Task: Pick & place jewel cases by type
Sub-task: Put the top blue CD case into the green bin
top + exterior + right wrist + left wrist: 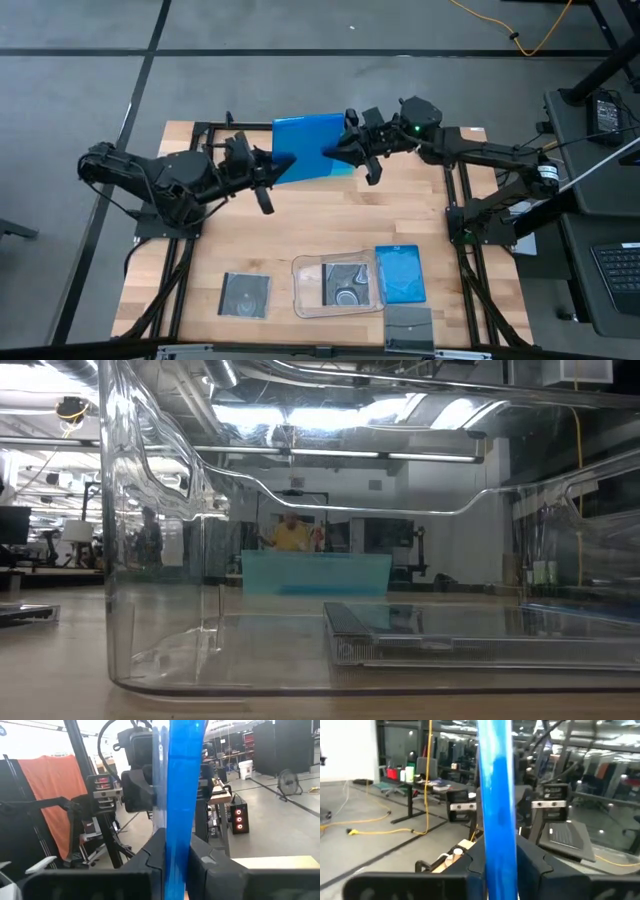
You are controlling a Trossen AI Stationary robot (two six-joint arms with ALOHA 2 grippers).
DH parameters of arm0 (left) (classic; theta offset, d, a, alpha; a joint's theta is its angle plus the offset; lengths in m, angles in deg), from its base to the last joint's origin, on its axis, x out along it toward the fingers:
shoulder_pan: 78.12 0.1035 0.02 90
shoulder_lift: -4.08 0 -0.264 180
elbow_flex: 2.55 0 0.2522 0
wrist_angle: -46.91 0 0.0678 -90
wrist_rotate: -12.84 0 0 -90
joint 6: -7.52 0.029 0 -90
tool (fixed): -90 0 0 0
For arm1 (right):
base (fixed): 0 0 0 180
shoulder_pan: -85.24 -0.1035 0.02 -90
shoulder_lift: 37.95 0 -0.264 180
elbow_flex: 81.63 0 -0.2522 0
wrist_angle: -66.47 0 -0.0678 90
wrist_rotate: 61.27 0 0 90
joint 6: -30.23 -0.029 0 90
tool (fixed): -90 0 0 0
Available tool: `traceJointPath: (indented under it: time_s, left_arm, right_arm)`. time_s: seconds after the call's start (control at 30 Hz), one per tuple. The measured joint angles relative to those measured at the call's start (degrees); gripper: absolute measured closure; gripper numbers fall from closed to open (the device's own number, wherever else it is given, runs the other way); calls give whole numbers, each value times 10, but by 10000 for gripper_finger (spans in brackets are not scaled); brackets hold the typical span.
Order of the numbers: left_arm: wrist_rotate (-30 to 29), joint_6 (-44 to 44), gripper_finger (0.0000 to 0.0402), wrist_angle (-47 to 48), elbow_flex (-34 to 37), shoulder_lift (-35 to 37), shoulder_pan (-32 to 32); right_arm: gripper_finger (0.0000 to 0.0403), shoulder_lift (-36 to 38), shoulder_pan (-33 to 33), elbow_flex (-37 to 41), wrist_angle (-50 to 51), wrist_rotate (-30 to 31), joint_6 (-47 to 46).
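Observation:
A bright blue jewel case (308, 148) hangs in the air over the far middle of the table, between my two grippers. My left gripper (277, 166) comes at it from the table's left and my right gripper (340, 152) from the right. Both are shut on it. In each wrist view the case shows edge-on, standing upright between the two dark fingers. A second blue case (400, 273) lies flat on the table near the front. Dark square cases lie at the front left (245, 295), in the clear tray (350, 283) and at the front edge (408, 325). My left gripper (500, 870) pinches the blue case's left-hand edge (499, 837) between its two fingers, one on each broad face. The fingers reach in level from the table's left. The case is lifted clear of the table. My right gripper (176, 865) pinches the case's right-hand edge (178, 827) between its two fingers, one on each broad face. The fingers come in about level from the table's right, opposite the other gripper. The case stands on edge in the hold, clear of the table.
A clear rounded tray (300, 290) stands at the front middle, right before the low camera. A teal tray (315, 573) stands at the far side, and a corner of it (342, 171) shows under the held case. Bare wood lies between the arms and the front row.

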State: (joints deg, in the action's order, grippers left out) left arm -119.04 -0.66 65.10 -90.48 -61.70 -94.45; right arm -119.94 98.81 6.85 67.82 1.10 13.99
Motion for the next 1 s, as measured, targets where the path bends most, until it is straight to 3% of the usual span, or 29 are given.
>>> traceJointPath:
  time_s: [0.37,0.53,0.67,0.77,0.9,1.0]
  left_arm:
    - [17,9,301,0,0,58,0]
    - [18,20,301,3,0,64,0]
    - [15,34,303,18,0,65,0]
    - [-17,20,302,87,0,64,8]
    - [-30,-76,304,187,0,55,29]
    - [-9,-100,307,201,0,48,38]
  right_arm:
    - [360,12,62,-3,52,-51,-28]
    - [360,-7,126,-77,296,-80,31]
    - [360,-56,169,-190,504,-85,135]
    - [360,-107,197,-279,635,-85,217]
    - [360,-193,217,-362,752,-83,300]
    - [360,-252,219,-405,788,-77,344]
